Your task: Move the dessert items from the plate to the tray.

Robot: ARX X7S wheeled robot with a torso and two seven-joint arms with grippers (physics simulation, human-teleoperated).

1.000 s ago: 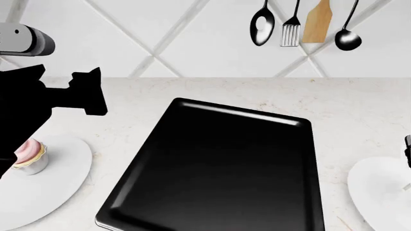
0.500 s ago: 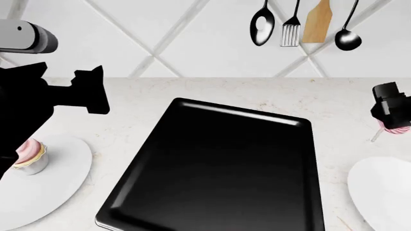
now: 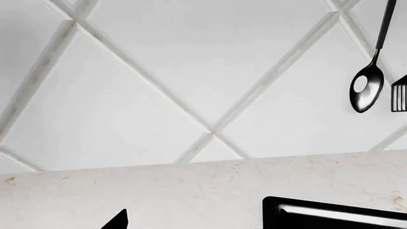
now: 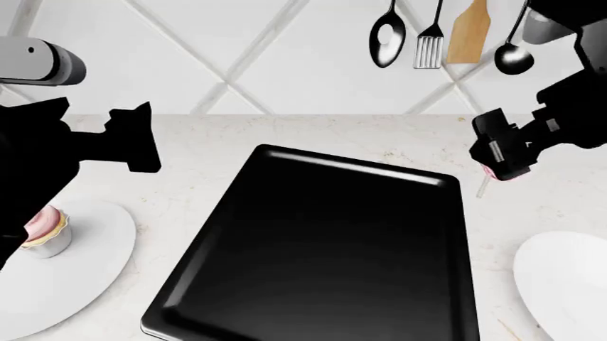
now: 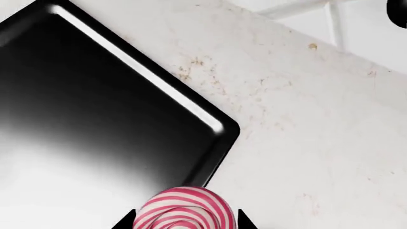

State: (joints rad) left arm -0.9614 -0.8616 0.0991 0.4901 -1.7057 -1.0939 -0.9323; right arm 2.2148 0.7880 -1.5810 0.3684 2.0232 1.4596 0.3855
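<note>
Right claw (image 4: pixel 500 165), black, is closed on the pink-and-white swirl lollipop (image 5: pixel 184 210), held in the air just beside the far right corner of the glossy black rectangular tray (image 4: pixel 323 256); only a pink sliver and the white stick show in the head view. Left claw (image 4: pixel 128 138): black silhouette above the counter, opening cannot be told. One pink-frosted cupcake (image 4: pixel 44 229) in a pale wrapper sits on the left round white plate (image 4: pixel 85 270), partly hidden by the left arm. Two plates counted; the right plate (image 4: pixel 569 284) is cut off. Four utensils hang on the wall.
</note>
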